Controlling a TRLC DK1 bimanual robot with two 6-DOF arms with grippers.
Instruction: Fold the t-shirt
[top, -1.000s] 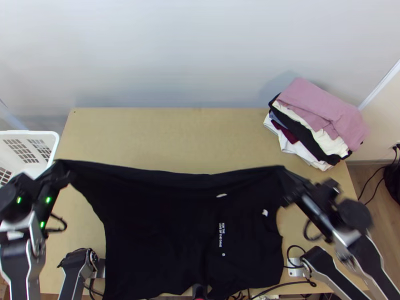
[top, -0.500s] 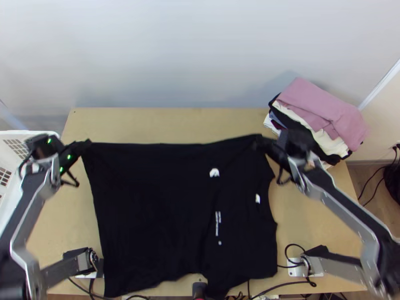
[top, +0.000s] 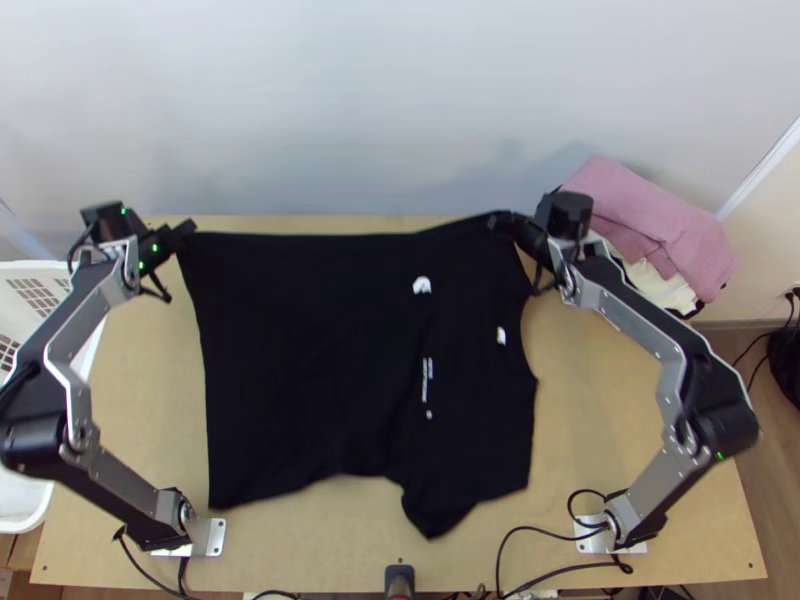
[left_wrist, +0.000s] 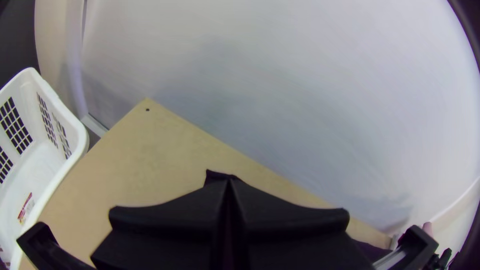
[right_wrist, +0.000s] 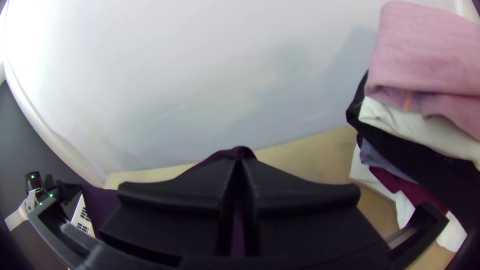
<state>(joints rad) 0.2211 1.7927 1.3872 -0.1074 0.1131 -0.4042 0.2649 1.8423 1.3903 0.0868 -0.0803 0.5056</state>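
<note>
In the top view, you have a light wooden table (top: 620, 430) set before a pale, plain wall (top: 400, 100), with brown wooden floor (top: 782, 520) at the right. Your white plastic basket with openwork sides (top: 50, 266) stands beside the table's left edge, and a stack of folded clothes, pink on top (top: 655, 215), sits by the far right corner. The black t-shirt with small white print (top: 320, 350) is spread out between your arms, its near edge uneven and dipping to a point. Your left pincer (top: 188, 230) has its far left corner; your right pincer (top: 500, 222) has the far edge toward the right.

In the left wrist view, you see the table's corner with a small dark hole, the basket next to it. The left pincer (left_wrist: 229, 185) is clamped on the t-shirt, a bit of dark cloth poking out past the tips.

In the right wrist view, the stack shows cream, black, blue, maroon and white layers under the pink. Your right pincer (right_wrist: 240, 162) is pinched together on the t-shirt, a rounded fold of it standing just beyond the tips.
</note>
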